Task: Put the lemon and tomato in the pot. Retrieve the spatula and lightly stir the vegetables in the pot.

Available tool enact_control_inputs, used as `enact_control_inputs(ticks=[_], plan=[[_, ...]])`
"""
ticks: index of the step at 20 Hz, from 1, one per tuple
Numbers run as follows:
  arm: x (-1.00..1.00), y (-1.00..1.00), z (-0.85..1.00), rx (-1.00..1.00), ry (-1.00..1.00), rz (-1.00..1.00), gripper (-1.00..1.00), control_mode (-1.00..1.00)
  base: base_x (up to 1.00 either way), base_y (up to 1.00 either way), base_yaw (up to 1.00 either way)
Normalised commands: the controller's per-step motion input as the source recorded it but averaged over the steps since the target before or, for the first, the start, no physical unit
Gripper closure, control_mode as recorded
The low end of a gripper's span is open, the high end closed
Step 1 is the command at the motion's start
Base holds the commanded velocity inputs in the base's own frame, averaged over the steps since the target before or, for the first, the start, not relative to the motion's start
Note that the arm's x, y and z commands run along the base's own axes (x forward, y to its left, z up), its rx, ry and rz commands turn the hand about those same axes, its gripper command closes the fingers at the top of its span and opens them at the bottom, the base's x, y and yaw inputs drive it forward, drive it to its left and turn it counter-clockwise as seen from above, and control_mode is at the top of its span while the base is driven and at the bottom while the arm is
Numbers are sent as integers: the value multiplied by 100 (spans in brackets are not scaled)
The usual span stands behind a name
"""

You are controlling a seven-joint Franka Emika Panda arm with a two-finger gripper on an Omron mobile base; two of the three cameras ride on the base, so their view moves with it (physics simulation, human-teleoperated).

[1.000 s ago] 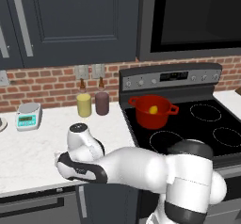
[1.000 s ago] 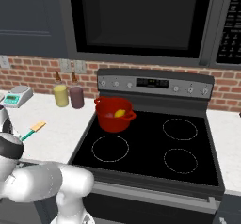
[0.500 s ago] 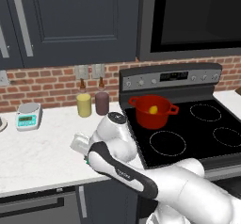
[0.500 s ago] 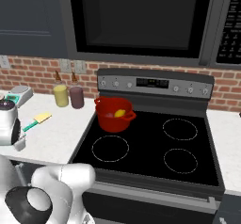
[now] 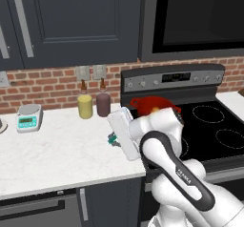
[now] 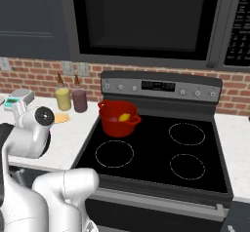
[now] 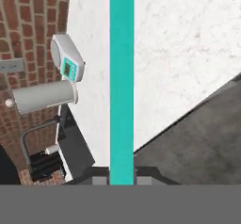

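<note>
The arm [image 5: 162,154] bends low over the counter, jaws closed on the spatula [image 7: 121,77].

Even, flat rendered light; soft faint shadows; no glare; coarse, slightly blurry low-resolution textures.

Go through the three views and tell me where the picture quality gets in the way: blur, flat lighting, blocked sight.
Left base view: soft and low in detail; the arm hides most of the pot and the spatula. Right base view: even, flat light; the lemon reads clearly in the pot, the tomato barely. Hand view: spatula handle sharp-edged, background coarse, fingertips cut off.
</note>
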Motion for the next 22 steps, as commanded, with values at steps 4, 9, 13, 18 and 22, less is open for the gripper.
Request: enact_control_inputs(ticks=[4, 9, 13, 18, 22], plan=[[-7, -56, 100, 53, 0, -27, 100, -100, 0, 0, 0], [1, -59, 100, 50, 0, -27, 100, -100, 0, 0, 0], [1, -74, 72, 45, 6, -25, 100, -100, 0, 0, 0], [0, -79, 4, 43, 13, -21, 100, -100, 0, 0, 0], [12, -87, 0, 42, 13, -12, 100, -100, 0, 0, 0]])
